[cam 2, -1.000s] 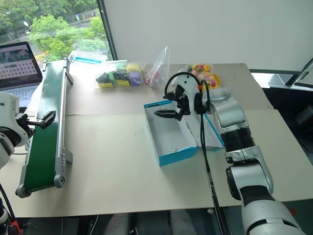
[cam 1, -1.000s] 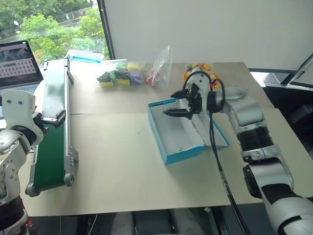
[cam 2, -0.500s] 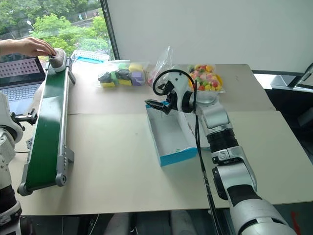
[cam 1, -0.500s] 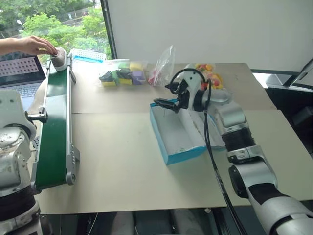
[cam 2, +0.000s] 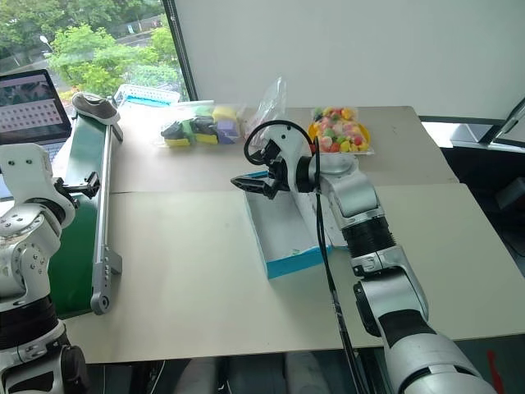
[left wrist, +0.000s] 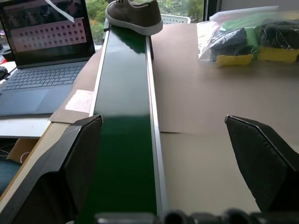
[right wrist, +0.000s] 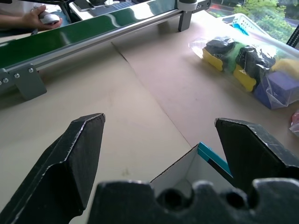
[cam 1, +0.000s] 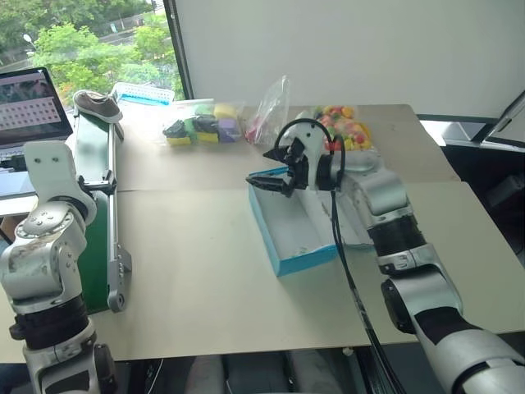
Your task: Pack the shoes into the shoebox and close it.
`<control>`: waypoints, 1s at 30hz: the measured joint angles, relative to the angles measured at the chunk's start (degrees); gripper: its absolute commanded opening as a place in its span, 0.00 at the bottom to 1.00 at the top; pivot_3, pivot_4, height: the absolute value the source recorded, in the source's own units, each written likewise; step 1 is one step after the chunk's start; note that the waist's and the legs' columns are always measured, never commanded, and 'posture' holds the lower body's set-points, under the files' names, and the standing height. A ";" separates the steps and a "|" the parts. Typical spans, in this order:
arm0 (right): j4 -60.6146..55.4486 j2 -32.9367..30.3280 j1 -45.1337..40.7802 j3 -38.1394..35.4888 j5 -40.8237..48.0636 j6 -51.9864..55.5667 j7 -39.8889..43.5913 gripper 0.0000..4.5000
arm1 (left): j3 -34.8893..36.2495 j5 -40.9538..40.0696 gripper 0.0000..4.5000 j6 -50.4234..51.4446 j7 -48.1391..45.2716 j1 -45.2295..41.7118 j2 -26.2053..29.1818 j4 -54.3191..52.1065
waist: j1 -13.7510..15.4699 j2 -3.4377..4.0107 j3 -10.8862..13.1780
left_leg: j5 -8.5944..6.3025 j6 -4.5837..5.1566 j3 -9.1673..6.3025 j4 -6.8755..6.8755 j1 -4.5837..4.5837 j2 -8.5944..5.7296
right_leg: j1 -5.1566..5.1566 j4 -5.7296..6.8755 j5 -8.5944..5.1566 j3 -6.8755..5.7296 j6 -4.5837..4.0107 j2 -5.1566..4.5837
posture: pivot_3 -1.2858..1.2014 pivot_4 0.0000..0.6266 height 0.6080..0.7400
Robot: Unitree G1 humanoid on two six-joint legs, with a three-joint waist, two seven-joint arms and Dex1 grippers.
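1 small grey-taupe fabric sneaker is seen at the far end of the long green conveyor belt, its long axis set across the belt. It lies straight ahead of the left gripper, the nearer arm, whose jaws are spread wide and empty. The bright blue cardboard shoebox, lid open, is seen empty; the right gripper, also wide, hovers over its far-left corner.
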 measured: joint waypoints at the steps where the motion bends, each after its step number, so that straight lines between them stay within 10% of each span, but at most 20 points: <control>1: -0.72 0.32 0.04 0.10 0.01 0.23 -0.38 0.98 | 0.31 0.10 1.00 -0.60 0.15 -0.24 0.02 1.15 | 0.01 0.00 0.00 | 0.00 0.00 0.00 0.00 0.00 0.00 | -0.01 0.01 0.00 -0.01 0.00 0.00 | 0.52 0.24 1.00; 30: -5.05 1.12 1.67 2.52 -0.09 2.61 -1.73 0.98 | -0.20 1.71 1.00 -5.78 0.69 -2.71 0.45 7.29 | 0.08 0.00 0.00 | 0.01 -0.02 -0.06 0.00 -0.03 -0.02 | 0.00 -0.01 0.00 -0.07 0.01 -0.03 | 0.52 0.24 1.00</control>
